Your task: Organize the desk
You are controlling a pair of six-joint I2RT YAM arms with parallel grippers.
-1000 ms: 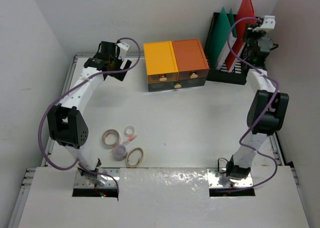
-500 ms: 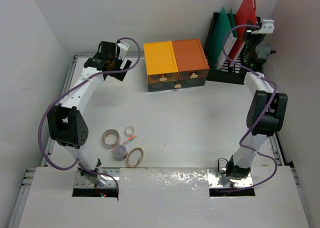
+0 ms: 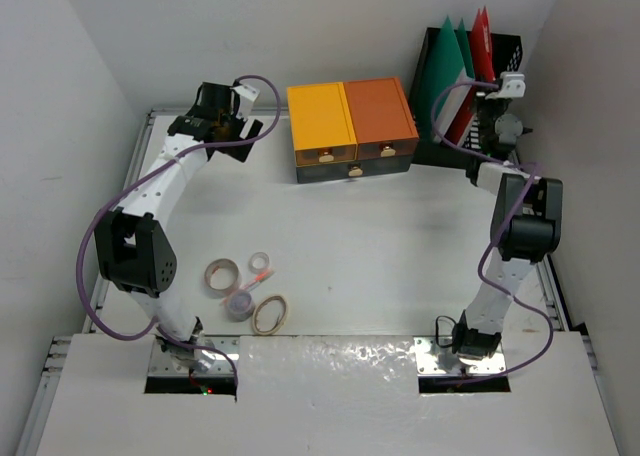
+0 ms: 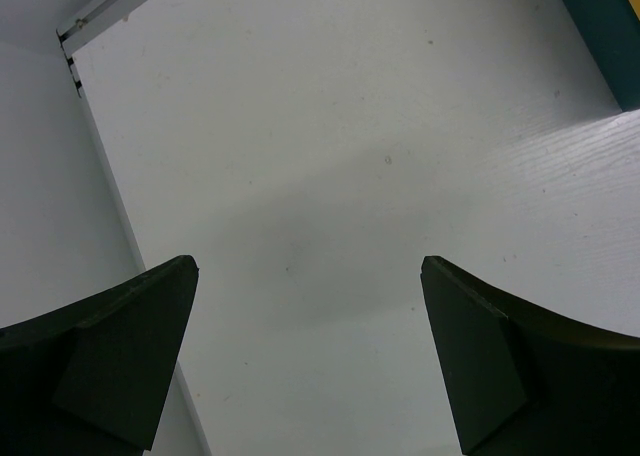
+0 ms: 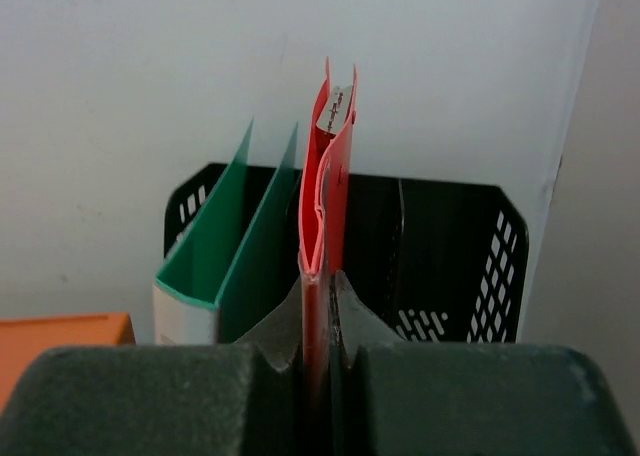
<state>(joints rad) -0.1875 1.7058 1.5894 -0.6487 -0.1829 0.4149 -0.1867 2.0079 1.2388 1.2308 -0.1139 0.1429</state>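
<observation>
Desk (image 3: 400,236): the white top takes up most of the overhead view. Its bare surface also lies under the left wrist camera.

Right gripper (image 5: 319,321): at the far right corner, fingers closed tight on the near upright edge of a red folder (image 5: 326,176). The folder stands upright and edge-on, just in front of the black file rack (image 5: 455,266) that sits in that corner. The pinch is well up the side, probably so the folder hangs straight and can be steered down into a slot. Green folders (image 5: 225,236) fill the rack's left side, and the compartments to the right look free. I judge the red folder is headed in beside the green ones. Whether its bottom edge is inside the rack yet, I cannot tell.

Left gripper (image 4: 308,276): near the far left corner, fingers spread wide and holding nothing, with only bare desk between them. It appears parked clear of the work on the right.

Drawer unit (image 3: 350,126): yellow and orange, at the middle of the far edge, drawers closed.

Tape rolls (image 3: 245,286): a loose cluster toward the near edge, left side, beside the left arm's base. These probably remain to be sorted, so the task looks only partly done.
</observation>
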